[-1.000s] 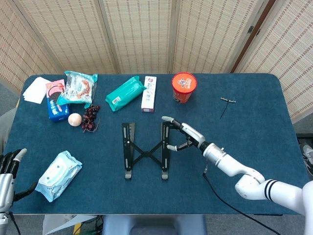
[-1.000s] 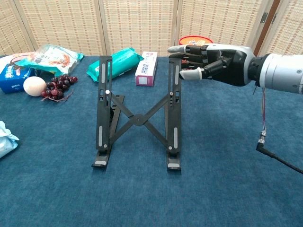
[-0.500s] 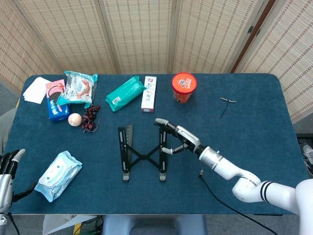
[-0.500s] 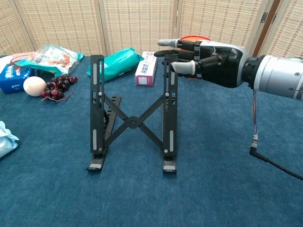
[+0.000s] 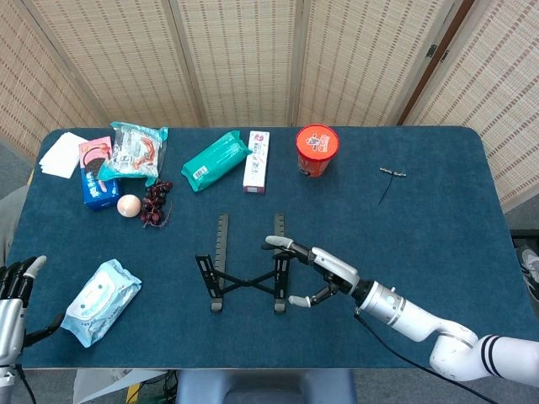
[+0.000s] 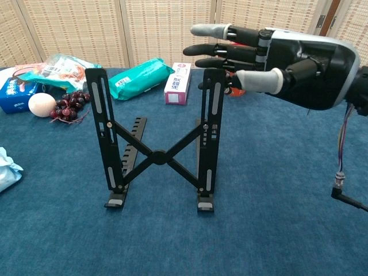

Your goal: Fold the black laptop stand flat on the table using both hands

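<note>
Near the middle of the blue table [image 5: 421, 236], slightly toward the near edge, the black laptop stand [image 5: 244, 273] is propped up: two upright side bars joined by a crossed brace, feet on the cloth, two rear rails lying flat behind it. Right hand [image 5: 324, 276] sits at the stand's right bar, fingers [image 6: 230, 49] stretched out and apart, thumb tucked below. Fingertips reach the top of that bar; chest view puts them at or just behind it, contact can't be confirmed, and nothing is clasped in the hand. Left hand [image 5: 15, 282] is far off at the near left table edge, only partly in frame, fingers pointing up and apart, holding nothing. Near left: a pale blue wipes pack [image 5: 101, 301]. Far left cluster: white napkins [image 5: 63, 155], a blue cookie box [image 5: 97, 172], a clear snack bag [image 5: 135, 151], a peach-coloured ball [image 5: 129, 205], a bunch of dark grapes [image 5: 155, 204]. Behind the stand: a teal pack [image 5: 216, 160] and a white-pink carton [image 5: 256, 161] side by side, then a red-lidded cup [image 5: 317, 150] to their right. Far right: a small thin metal tool [image 5: 390, 178], well apart from everything else. A black cable [image 6: 351, 200] runs from the right forearm onto the table.
</note>
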`<state>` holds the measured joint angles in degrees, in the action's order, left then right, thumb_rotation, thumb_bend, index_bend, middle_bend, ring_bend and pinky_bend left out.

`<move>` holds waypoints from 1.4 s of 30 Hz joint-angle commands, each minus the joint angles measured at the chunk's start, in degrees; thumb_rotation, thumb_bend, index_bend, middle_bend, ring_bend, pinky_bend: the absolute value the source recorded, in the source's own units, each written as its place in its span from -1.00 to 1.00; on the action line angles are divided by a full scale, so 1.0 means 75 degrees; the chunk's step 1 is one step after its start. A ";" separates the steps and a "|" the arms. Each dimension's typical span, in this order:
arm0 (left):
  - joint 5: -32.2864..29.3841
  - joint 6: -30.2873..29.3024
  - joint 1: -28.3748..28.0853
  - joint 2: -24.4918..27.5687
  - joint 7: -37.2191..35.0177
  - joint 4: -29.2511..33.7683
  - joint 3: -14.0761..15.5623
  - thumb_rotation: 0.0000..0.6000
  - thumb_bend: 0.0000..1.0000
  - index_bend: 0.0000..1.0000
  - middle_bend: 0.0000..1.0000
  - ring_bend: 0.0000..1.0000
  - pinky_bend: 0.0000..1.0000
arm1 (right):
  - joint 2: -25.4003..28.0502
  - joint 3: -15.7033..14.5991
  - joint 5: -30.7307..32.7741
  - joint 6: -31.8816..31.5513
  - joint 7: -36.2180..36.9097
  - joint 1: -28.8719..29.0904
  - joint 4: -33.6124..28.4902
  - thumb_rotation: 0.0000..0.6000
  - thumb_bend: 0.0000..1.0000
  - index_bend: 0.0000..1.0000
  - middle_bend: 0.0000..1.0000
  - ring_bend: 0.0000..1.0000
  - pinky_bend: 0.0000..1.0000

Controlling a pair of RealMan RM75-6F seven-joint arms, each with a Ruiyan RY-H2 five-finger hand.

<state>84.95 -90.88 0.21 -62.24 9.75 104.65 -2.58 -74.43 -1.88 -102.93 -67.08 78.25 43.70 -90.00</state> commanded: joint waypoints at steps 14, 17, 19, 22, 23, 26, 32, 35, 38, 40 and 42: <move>0.0015 0.0013 0.0026 -0.0052 -0.0083 -0.0124 0.0030 1.00 -0.65 -0.82 -0.79 -0.86 -0.96 | 0.0425 -0.0666 -0.0404 -0.0451 -0.1226 -0.0314 -0.1078 1.00 -0.65 -1.00 -0.73 -1.00 -0.71; 0.0019 0.0029 0.0012 -0.0056 -0.0074 -0.0121 0.0023 1.00 -0.65 -0.82 -0.79 -0.86 -0.97 | 0.0465 -0.0623 -0.0300 -0.0501 -0.1384 -0.0342 -0.1146 1.00 -0.66 -1.00 -0.73 -1.00 -0.71; 0.0025 0.0026 0.0008 -0.0058 -0.0080 -0.0119 0.0015 1.00 -0.64 -0.82 -0.79 -0.86 -0.96 | 0.0486 -0.0562 -0.0181 -0.0500 -0.1466 -0.0343 -0.1139 1.00 -0.66 -1.00 -0.73 -1.00 -0.71; 0.0033 0.0018 0.0012 -0.0059 -0.0087 -0.0122 0.0017 1.00 -0.65 -0.82 -0.79 -0.86 -0.96 | 0.0477 -0.0514 -0.0011 -0.0418 -0.1544 -0.0338 -0.1087 1.00 -0.65 -1.00 -0.73 -1.00 -0.71; 0.0029 0.0017 0.0016 -0.0058 -0.0082 -0.0128 0.0019 1.00 -0.65 -0.82 -0.79 -0.86 -0.96 | 0.0461 -0.0516 0.0036 -0.0374 -0.1523 -0.0332 -0.1063 1.00 -0.65 -1.00 -0.73 -1.00 -0.71; -0.0001 0.0033 0.0019 -0.0057 -0.0070 -0.0128 0.0019 1.00 -0.64 -0.82 -0.79 -0.86 -0.96 | 0.0367 -0.0501 0.0145 -0.0263 -0.1457 -0.0304 -0.0929 1.00 -0.65 -1.00 -0.73 -1.00 -0.71; 0.0016 0.0034 0.0011 -0.0052 -0.0062 -0.0099 0.0014 1.00 -0.65 -0.82 -0.79 -0.86 -0.96 | 0.0121 -0.0451 0.0316 0.0072 -0.1250 -0.0153 -0.0594 1.00 -0.65 -1.00 -0.74 -1.00 -0.71; -0.0004 0.0033 0.0023 -0.0042 -0.0060 -0.0100 0.0019 1.00 -0.65 -0.82 -0.79 -0.86 -0.96 | -0.0043 -0.0459 0.0377 0.0249 -0.1094 -0.0077 -0.0408 1.00 -0.65 -1.00 -0.74 -1.00 -0.71; -0.0011 0.0021 0.0034 -0.0034 -0.0052 -0.0088 0.0019 1.00 -0.64 -0.82 -0.79 -0.86 -0.96 | -0.0216 -0.0455 0.0394 0.0365 -0.0958 -0.0005 -0.0232 1.00 -0.65 -1.00 -0.74 -1.00 -0.71; -0.0014 0.0011 0.0039 -0.0028 -0.0060 -0.0078 0.0014 1.00 -0.64 -0.82 -0.79 -0.86 -0.96 | -0.0336 -0.0442 0.0400 0.0423 -0.0864 0.0046 -0.0119 1.00 -0.65 -1.00 -0.74 -1.00 -0.71; -0.0015 0.0005 0.0041 -0.0027 -0.0059 -0.0075 0.0009 1.00 -0.65 -0.82 -0.79 -0.86 -0.96 | -0.0437 -0.0441 0.0402 0.0474 -0.0779 0.0089 -0.0022 1.00 -0.65 -1.00 -0.74 -1.00 -0.71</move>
<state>84.83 -90.84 0.51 -62.44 9.30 104.09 -2.51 -77.39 -5.22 -99.95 -63.78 72.10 44.15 -90.46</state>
